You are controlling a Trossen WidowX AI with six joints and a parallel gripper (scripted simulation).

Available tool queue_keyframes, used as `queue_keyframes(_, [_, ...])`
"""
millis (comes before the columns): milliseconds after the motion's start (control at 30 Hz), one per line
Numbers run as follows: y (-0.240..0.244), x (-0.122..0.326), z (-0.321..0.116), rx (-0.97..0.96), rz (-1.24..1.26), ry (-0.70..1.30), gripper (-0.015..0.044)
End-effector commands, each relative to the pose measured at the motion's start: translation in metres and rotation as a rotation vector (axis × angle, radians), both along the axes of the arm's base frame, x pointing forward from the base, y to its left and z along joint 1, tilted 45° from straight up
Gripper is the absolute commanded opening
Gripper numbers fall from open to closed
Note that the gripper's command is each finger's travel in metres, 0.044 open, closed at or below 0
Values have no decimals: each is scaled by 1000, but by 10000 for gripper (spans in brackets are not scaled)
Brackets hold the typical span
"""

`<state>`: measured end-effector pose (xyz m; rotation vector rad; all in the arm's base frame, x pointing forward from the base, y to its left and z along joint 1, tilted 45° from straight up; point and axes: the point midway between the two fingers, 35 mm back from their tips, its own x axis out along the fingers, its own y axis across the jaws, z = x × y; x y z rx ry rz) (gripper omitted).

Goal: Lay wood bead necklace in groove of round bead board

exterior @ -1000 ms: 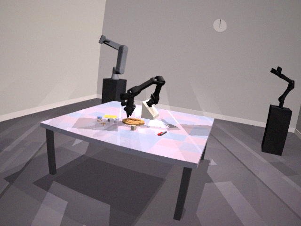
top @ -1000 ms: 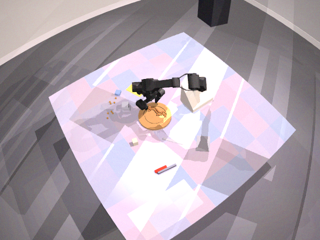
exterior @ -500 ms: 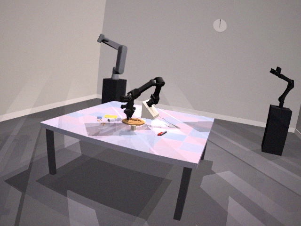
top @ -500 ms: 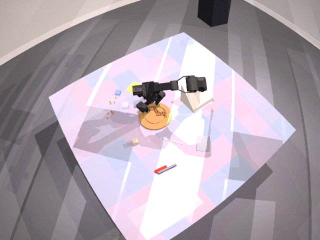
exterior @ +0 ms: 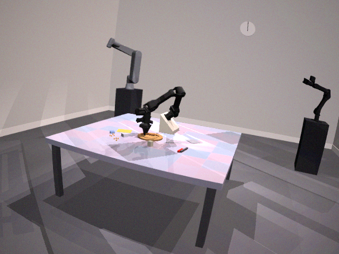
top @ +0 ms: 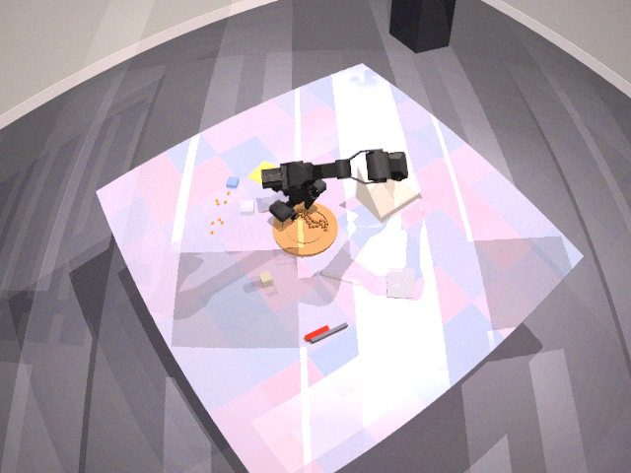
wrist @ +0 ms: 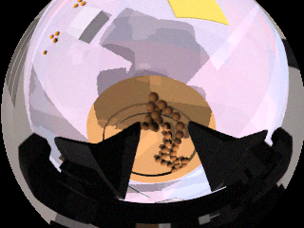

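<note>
Your claw (top: 299, 207) (exterior: 145, 133) (wrist: 165, 125) stood low over the round wooden bead board (top: 306, 249) (exterior: 156, 138) (wrist: 138, 167), its fingers apart and clamped on nothing. Between the fingertips, in the wrist view, you had part of the wood bead necklace (top: 316, 222) (exterior: 151, 134) (wrist: 168, 148), though you could not tell how close the pads came to the beads in height.

The necklace was already on the board but lay bunched in a crooked double line, mostly inside the circular groove (wrist: 152, 175) rather than around it. You were, by my judgement, lining up a grasp on the strand, with most of the laying-out ahead of you.

It looked light and limp, so you could expect a pull on one bead to drag its neighbours while the far end lagged or folded. The round, smooth-looking beads might roll out of a high or shallow pinch. Your best hold seemed to be one or two beads on an outer bend, taken low with a gentle squeeze, then eased outward toward the groove. Closing on the clump risked catching both runs together and tightening the tangle.
</note>
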<state>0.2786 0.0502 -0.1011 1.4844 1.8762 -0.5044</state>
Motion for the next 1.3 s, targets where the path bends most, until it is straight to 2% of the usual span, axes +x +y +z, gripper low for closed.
queue_keyframes(0, [0,0,0,0,0,-1,91])
queue_keyframes(100, [0,0,0,0,0,-1,12])
queue_keyframes(167, [0,0,0,0,0,-1,0])
queue_keyframes(1267, [-10,0,10,4,-2,8,0])
